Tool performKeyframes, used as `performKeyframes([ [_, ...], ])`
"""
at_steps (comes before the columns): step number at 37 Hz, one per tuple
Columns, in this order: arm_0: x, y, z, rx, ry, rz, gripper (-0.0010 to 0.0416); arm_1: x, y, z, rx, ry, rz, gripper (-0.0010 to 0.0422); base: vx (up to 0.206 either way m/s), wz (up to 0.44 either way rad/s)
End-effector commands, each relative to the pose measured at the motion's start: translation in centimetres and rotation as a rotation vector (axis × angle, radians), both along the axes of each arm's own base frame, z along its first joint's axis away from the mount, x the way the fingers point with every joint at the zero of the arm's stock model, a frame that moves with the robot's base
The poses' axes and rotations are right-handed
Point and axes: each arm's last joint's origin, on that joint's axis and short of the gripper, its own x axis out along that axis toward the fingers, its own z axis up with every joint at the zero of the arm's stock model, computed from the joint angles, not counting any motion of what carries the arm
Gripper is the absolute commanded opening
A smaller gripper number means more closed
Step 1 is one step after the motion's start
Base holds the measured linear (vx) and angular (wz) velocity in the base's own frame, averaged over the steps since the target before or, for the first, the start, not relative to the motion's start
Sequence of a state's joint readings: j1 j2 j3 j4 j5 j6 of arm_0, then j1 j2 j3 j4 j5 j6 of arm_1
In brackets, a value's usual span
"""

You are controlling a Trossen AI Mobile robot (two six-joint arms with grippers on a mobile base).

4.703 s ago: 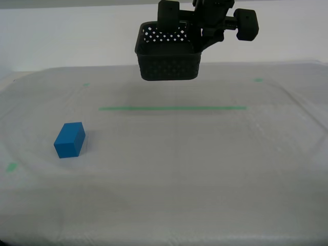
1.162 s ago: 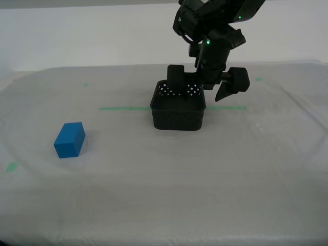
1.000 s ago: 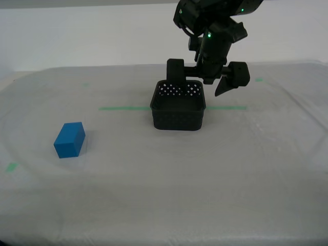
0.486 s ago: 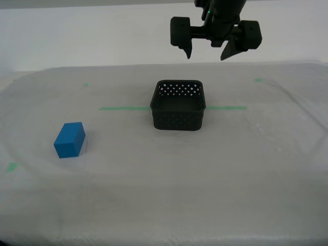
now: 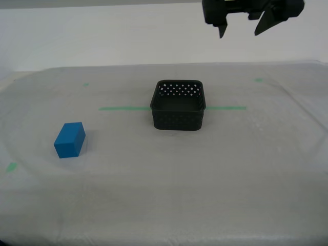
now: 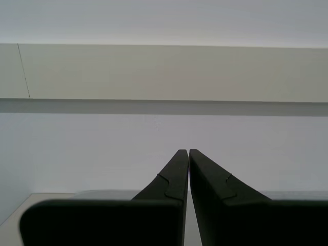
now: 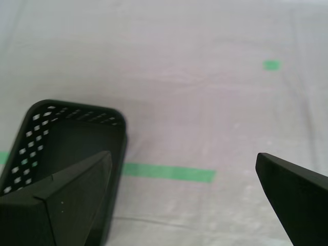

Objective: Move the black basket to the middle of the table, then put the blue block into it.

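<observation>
The black basket (image 5: 178,105) sits upright and empty near the middle of the table (image 5: 205,174), straddling the long green tape line (image 5: 125,108), which shows on either side of its walls. High above it, toward the exterior view's right, hangs the first gripper (image 5: 241,23) with its jaws spread wide and nothing between them, well clear of the basket's rim. The first wrist view looks down past those parted fingers (image 7: 66,200) at the basket (image 7: 66,148), the tape line (image 7: 169,172) and a small green tape mark (image 7: 271,64) farther off on the sheeting.

The blue block (image 5: 69,139) rests on the table at the exterior view's left, well apart from the basket and nearer the camera than the tape line. Another small green mark (image 5: 11,166) lies close to the table edge beside it.

The second gripper (image 6: 188,154) appears only in its own wrist view, its two dark fingers (image 6: 174,179) pressed together tip to tip with nothing held, pointing toward a pale wall (image 6: 164,72) above the table's far edge.
</observation>
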State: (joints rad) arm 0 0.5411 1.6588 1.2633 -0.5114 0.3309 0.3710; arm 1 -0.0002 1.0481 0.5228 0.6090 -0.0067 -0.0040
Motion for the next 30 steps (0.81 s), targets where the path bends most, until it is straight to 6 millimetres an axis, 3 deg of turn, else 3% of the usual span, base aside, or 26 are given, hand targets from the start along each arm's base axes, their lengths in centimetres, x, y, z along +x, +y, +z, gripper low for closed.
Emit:
performKeyframes([
  [1,0.2,-1.5,0.9,-0.030,-0.018,0.000,0.0394,0.0,0.0,0.1,0.001,-0.006,0.000,0.0000,0.000,0.000],
  [17,0.0,-8.5,3.1,-0.024,0.075,-0.013,0.0394,0.0,0.0,0.1,0.001,-0.006,0.001,0.0000,0.000,0.000],
  [30,-0.2,-11.5,2.9,-0.043,0.163,-0.007,0.0394,0.0,0.0,0.1,0.001,-0.006,0.000,0.0000,0.000,0.000],
])
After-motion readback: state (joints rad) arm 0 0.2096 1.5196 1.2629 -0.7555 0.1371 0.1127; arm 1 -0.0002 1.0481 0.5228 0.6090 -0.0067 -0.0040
